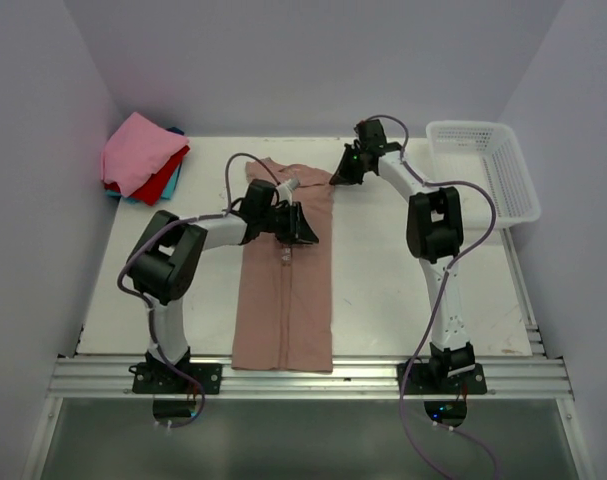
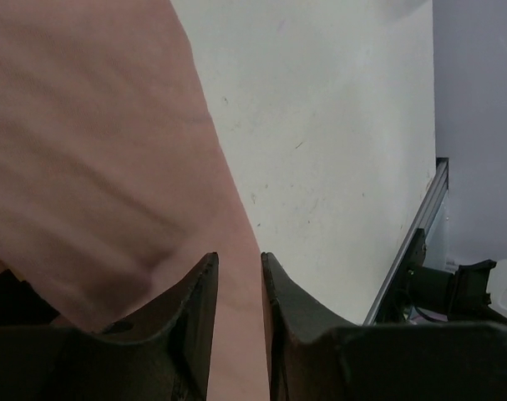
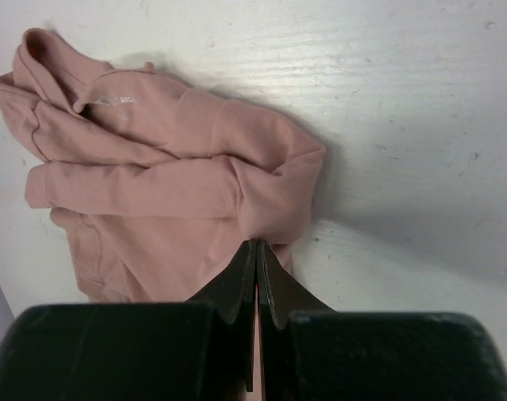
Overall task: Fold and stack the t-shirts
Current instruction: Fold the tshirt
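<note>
A stack of folded cloth t-shirts (image 1: 143, 158), bright pink on top with red and blue beneath, is sitting in the far left corner of the white desk (image 1: 403, 300).

Toward the middle, the left arm is reaching across so that the left claw (image 1: 301, 228) is hanging over a dusty-pink cloth t-shirt (image 1: 283, 310). This shirt is lying flat as a long narrow strip, running from the near edge of the desk toward the far edge. The claw is sitting about halfway along the strip, at its right side. In the left wrist view its two dark fingers (image 2: 199, 309) are standing close together with only a narrow gap, and the shirt's right edge is showing in that gap. Whether they are actually pinching the cloth cannot be told.

Further right, the right claw (image 1: 339, 178) is resting at the far right corner of the same shirt, where the cloth is lying bunched. Its fingers (image 3: 274, 292) are pressing tightly together with a thin sliver of pink cloth caught between them.

A white plastic lattice basket (image 1: 516, 172) is standing in the far right corner of the desk, well apart from the shirt.
</note>
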{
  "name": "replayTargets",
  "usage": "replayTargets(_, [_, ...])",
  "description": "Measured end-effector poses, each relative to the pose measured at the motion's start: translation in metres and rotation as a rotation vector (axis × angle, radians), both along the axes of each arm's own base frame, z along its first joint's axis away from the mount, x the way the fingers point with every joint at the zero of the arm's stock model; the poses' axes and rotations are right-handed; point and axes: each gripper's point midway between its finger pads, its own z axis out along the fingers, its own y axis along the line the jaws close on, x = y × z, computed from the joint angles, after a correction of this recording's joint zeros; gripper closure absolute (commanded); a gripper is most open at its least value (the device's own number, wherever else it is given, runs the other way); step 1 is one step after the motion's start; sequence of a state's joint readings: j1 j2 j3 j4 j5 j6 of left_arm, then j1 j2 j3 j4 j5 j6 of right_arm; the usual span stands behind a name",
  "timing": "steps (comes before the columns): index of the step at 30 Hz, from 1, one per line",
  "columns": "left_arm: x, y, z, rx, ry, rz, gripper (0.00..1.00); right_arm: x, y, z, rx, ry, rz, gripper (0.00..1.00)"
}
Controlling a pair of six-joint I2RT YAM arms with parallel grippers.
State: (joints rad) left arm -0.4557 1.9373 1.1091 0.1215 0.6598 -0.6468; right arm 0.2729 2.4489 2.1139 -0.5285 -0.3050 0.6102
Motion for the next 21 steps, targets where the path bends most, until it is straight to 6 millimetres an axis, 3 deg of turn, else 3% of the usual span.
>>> replayTargets(5, [-0.031,-0.017,-0.033,0.036,0.051,-0.029,0.73,-0.003,-0.009,-0.015,-0.026,0.027,-0.016,0.97])
replayTargets(7, [-0.047,-0.022,-0.042,0.051,0.075,-0.048,0.74,-0.005,-0.014,-0.021,-0.040,0.040,-0.025,0.77])
replayTargets(8, [-0.050,-0.026,-0.042,0.052,0.068,-0.057,0.74,-0.006,-0.016,-0.023,-0.045,0.046,-0.029,0.58])
replayTargets(10, [-0.055,-0.031,-0.043,0.054,0.056,-0.067,0.74,-0.005,-0.018,-0.022,-0.049,0.041,-0.028,0.48])
replayTargets(13, [-0.063,-0.031,-0.044,0.051,0.043,-0.066,0.75,0.002,-0.024,-0.019,-0.045,0.029,-0.039,0.43])
replayTargets(21, [-0.091,-0.016,-0.046,0.049,0.052,-0.053,0.76,0.033,-0.044,-0.017,-0.009,-0.006,-0.100,0.42])
